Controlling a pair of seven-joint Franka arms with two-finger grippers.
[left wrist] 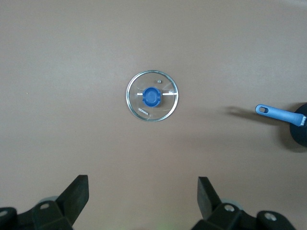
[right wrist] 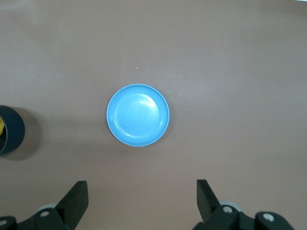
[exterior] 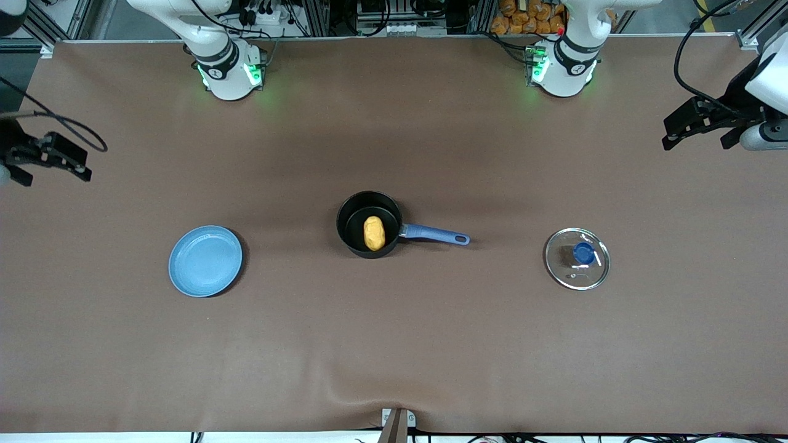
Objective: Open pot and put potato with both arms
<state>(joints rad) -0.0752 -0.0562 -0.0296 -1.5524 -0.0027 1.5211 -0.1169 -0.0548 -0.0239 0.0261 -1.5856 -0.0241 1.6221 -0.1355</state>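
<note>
Potato (exterior: 373, 233) is sitting in the pot (exterior: 368, 223) mid-worktop, lid (exterior: 577, 258) lying toward the left arm's end. Left end effector (exterior: 699, 127) and right end effector (exterior: 46, 161) are hovering spread, empty, at the worktop ends. Looks done; I'd keep both parked clear.

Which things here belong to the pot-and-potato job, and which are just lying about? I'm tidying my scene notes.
Job: pot, lid off on the table, potato in the pot, left gripper and right gripper, both open.
Lying about: blue plate.
</note>
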